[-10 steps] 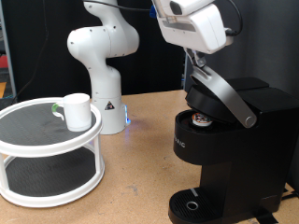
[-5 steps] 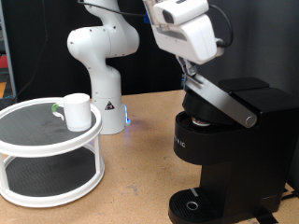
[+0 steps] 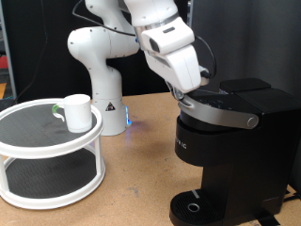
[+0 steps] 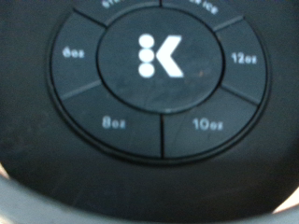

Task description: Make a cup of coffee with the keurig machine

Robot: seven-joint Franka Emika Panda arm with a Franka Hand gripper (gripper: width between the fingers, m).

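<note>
Keurig machine [image 3: 230, 141] is standing at the right, lid appearing down, brew not visibly started. Gripper [image 3: 191, 96] is pressing on the lid's left end; finger spread cannot be told. Wrist view is showing the brew-size buttons [image 4: 148, 65]. Two-tier stand [image 3: 47, 155] is sitting left, carrying the cup [image 3: 77, 112], well apart from the drip tray [image 3: 193, 207].

We see the keurig machine [image 3: 226, 151], tall and matte black, upright at the exterior view's right with its silver-grey lid handle lowered nearly flat and a round drip tray at its base; the wrist view shows its round button dial [image 4: 154, 70], marked 6, 8, 10 and 12 oz around a white K. The cup [image 3: 77, 113], a white mug with green on its handle, stands upright on the top tier of a round white stand at the left, well apart from the machine.
</note>
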